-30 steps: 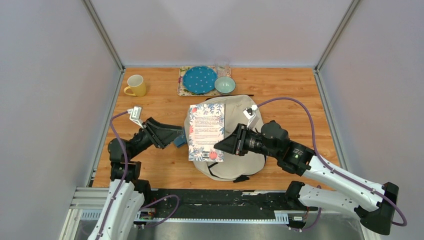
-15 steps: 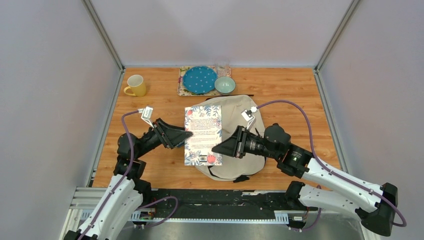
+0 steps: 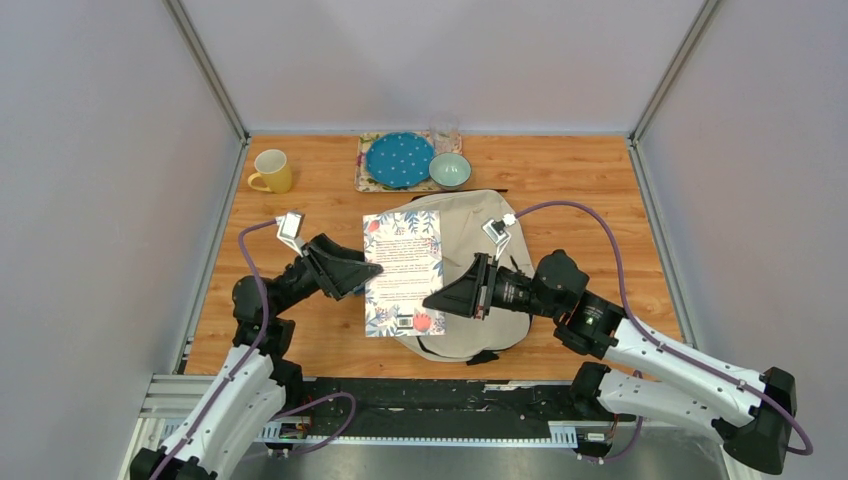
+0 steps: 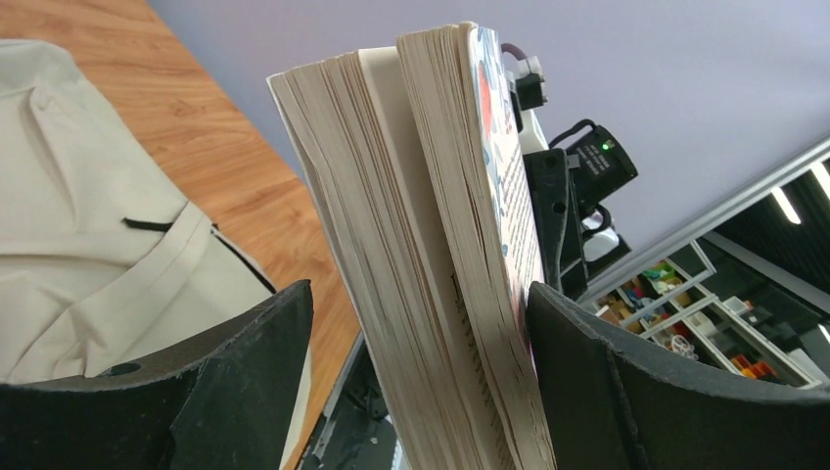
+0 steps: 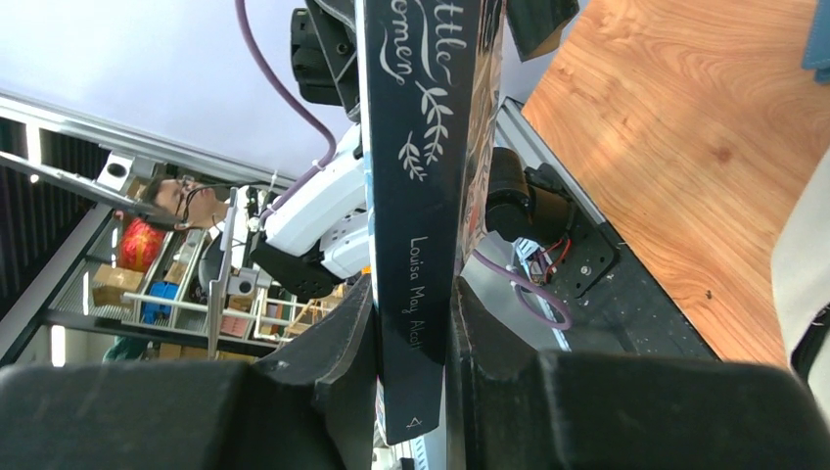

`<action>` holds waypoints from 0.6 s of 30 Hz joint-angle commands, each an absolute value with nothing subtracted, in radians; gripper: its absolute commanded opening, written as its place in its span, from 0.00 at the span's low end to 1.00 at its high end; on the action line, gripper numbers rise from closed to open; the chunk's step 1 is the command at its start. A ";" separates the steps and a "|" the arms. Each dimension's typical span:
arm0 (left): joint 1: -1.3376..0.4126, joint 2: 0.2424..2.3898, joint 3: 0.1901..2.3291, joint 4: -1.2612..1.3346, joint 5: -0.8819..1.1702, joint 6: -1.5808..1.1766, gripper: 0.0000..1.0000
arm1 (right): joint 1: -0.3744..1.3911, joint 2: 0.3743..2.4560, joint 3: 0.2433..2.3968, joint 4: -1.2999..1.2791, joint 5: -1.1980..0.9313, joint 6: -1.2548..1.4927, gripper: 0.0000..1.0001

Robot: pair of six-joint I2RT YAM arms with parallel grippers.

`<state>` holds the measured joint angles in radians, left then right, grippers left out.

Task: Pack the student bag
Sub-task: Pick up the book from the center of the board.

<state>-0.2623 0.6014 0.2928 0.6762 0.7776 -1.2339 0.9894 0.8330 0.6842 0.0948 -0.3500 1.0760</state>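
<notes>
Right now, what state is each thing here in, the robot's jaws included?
Book, held in the air over the bag, pages slightly splayed.
Right jaws, shut on the book's spine.
Left jaws, open around the book's page edge.
Student bag, lying flat; zipped or not, cannot tell.
Mug, upright.
Bowl, upright.
Plate, flat on its mat.

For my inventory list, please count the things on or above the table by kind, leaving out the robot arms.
tableware: 4 (mug, plate, bowl, glass)
placemat: 1
book: 1
student bag: 1
blue item: 1
Total: 8
</notes>
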 commanded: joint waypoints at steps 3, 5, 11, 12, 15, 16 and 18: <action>-0.271 0.653 0.259 0.921 0.836 -1.336 0.87 | 0.989 0.810 0.709 0.331 -0.426 1.071 0.00; -0.282 0.673 0.256 0.963 0.845 -1.364 0.87 | 0.989 0.816 0.710 0.342 -0.437 1.075 0.00; -0.298 0.703 0.262 1.051 0.864 -1.390 0.87 | 0.989 0.859 0.729 0.344 -0.479 1.068 0.00; -0.302 0.704 0.262 1.074 0.867 -1.393 0.87 | 0.989 0.862 0.730 0.341 -0.486 1.066 0.00; -0.304 0.713 0.256 1.130 0.871 -1.419 0.86 | 0.989 0.870 0.733 0.311 -0.476 1.057 0.00; -0.305 0.716 0.255 1.144 0.873 -1.434 0.84 | 0.989 0.867 0.735 0.302 -0.469 1.051 0.00; -0.304 0.718 0.250 1.166 0.876 -1.443 0.78 | 0.988 0.864 0.738 0.262 -0.444 1.039 0.00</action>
<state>-0.3004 0.7136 0.2600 1.0351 0.8520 -1.4097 0.9894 0.8833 0.6838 0.1741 -0.4549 1.0725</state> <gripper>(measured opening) 0.836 0.261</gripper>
